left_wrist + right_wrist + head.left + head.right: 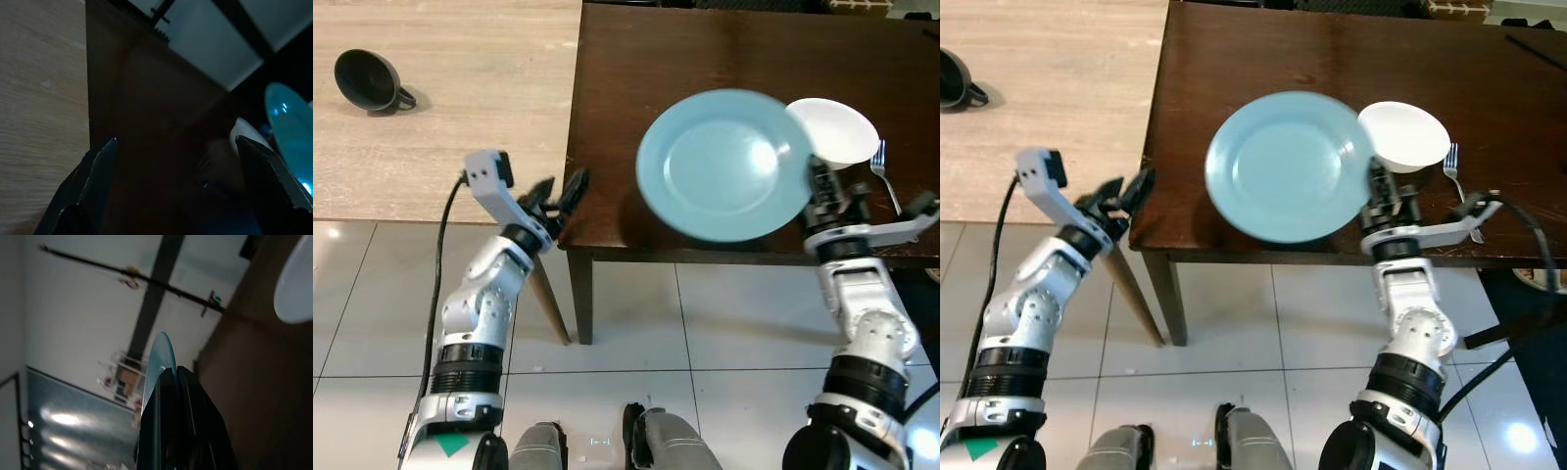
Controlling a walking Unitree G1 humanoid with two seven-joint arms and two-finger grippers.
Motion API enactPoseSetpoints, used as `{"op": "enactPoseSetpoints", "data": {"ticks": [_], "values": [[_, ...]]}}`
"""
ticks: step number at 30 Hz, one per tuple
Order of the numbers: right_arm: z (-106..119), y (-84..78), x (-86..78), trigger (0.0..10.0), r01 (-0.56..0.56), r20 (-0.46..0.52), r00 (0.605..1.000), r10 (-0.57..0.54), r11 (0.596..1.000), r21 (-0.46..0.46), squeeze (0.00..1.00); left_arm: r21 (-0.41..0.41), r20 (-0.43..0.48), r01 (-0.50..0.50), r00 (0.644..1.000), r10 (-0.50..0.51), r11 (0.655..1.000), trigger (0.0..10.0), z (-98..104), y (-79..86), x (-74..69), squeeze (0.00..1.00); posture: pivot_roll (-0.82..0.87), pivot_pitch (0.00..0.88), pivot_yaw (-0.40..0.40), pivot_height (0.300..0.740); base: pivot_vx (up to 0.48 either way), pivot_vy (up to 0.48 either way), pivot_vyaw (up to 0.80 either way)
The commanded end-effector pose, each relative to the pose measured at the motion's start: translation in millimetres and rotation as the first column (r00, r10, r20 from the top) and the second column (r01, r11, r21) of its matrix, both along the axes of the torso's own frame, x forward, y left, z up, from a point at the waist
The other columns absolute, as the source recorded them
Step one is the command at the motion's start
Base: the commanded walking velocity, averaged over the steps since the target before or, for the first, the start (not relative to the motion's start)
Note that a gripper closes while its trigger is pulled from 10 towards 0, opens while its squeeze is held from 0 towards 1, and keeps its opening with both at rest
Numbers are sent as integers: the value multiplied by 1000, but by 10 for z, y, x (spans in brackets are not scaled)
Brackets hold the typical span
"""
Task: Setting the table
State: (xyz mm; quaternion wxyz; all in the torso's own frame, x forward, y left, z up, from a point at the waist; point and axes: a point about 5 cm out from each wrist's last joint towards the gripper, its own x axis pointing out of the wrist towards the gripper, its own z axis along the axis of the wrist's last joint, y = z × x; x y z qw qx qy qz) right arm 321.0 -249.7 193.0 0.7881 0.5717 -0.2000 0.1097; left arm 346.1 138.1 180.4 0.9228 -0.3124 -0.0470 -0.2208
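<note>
Clamped on the rim of a blue plate (pixel 724 164), the right gripper (pixel 821 182) holds it tilted above the near part of a dark wooden table (pixel 636 69); the plate's right edge overlaps a white bowl (pixel 837 129) in the head views, and the right wrist view shows the plate (pixel 157 367) edge-on between the black fingers (pixel 188 426), with the bowl (pixel 296 284) well off to one side over the tabletop. Just right of the bowl a fork (pixel 883 171) lies on the table, tines pointing away from the robot. By the table's near left corner, at the edge, the left gripper (pixel 560 194) hovers with its fingers spread apart and nothing between them; its wrist view shows the two fingertips (pixel 100 164) wide apart, the dim tabletop (pixel 146 122) ahead and the plate (pixel 291 132) off to the side. On the pale wood table to the left of the dark one a black cup (pixel 369 81) lies on its side, handle towards the dark table. White tiles (pixel 372 313) cover the floor under the robot, and one table leg (pixel 580 294) stands just in front of it.
</note>
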Motion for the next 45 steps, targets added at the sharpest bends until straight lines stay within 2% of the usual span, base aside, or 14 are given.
{"op": "enactPoseSetpoints", "data": {"ticks": [1, 6, 10, 15, 16, 17, 18, 26, 35, 38, 39, 42, 44, 45], "values": [[0, -60, -22, 0, 14, 22, 1000, -15, 999, 34, 0, -84, -23, 19, 1000, -21, 996, 10000, 3, 23, -6, 1000, 88, 119, 29, 740, 0, 0, 0], [54, -97, -38, 0, 11, 54, 998, -14, 999, 39, 0, -256, 37, 176, 984, -172, 951, 10000, 210, -50, -82, 1000, 89, 120, 34, 740, 0, 0, 0], [60, -91, -36, 0, 2, 59, 998, -5, 999, 48, 0, -228, 41, 230, 973, -226, 946, 10000, 227, -116, -117, 1000, 90, 120, 32, 740, 0, 0, 0], [42, -11, -13, 0, -30, 56, 998, 27, 998, 51, 0, -110, 20, 271, 962, -271, 956, 10000, 154, -241, -133, 1000, 90, 120, 32, 740, 0, 0, 0], [33, 35, -7, 0, -46, 56, 998, 43, 998, 53, 0, -60, 14, 278, 961, -277, 959, 10000, 125, -272, -132, 765, 90, 120, 27, 740, 0, 0, 0], [19, 103, -1, 0, -70, 56, 996, 66, 996, 56, 0, -18, 11, 279, 960, -279, 960, 10000, 103, -295, -125, 118, 89, 121, 27, 740, 0, 0, 0], [8, 173, 3, 0, -93, 56, 994, 90, 994, 58, 0, 13, 7, 278, 960, -279, 960, 10000, 88, -311, -116, 0, 89, 121, 27, 740, 0, 0, 0], [-18, 477, -8, 0, -206, 62, 977, 203, 977, 52, 0, -28, -15, 307, 951, -307, 951, 10000, 129, -320, -104, 0, 87, 120, 25, 740, 0, 0, 0], [-39, 524, -8, 0, -222, 50, 974, 220, 974, 47, 0, -127, 17, 339, 940, -340, 932, 10000, 199, -296, -118, 0, 88, 116, 20, 740, 0, 0, 0], [-37, 539, -7, 0, -228, 47, 973, 226, 973, 44, 0, -178, 31, 389, 920, -390, 904, 9922, 218, -300, -170, 0, 87, 111, 18, 740, 0, 0, 0], [-38, 545, -7, 0, -231, 46, 972, 229, 972, 43, 0, -184, 34, 402, 914, -404, 897, 9725, 221, -305, -187, 0, 87, 106, 17, 740, 0, 0, 0], [-48, 554, -6, 0, -233, 42, 972, 231, 972, 43, 0, -168, 24, 415, 909, -417, 894, 4667, 196, -320, -215, 0, 88, 104, 16, 740, 0, 0, 0], [-52, 565, -9, 0, -235, 41, 972, 233, 971, 46, 0, -152, 14, 430, 901, -433, 890, 2314, 174, -335, -238, 0, 88, 104, 16, 740, 0, 0, 0], [-52, 565, -9, 0, -235, 41, 972, 233, 971, 46, 0, -152, 14, 430, 901, -433, 890, 2314, 174, -335, -238, 0, 88, 104, 16, 740, 0, 0, 0]]}}
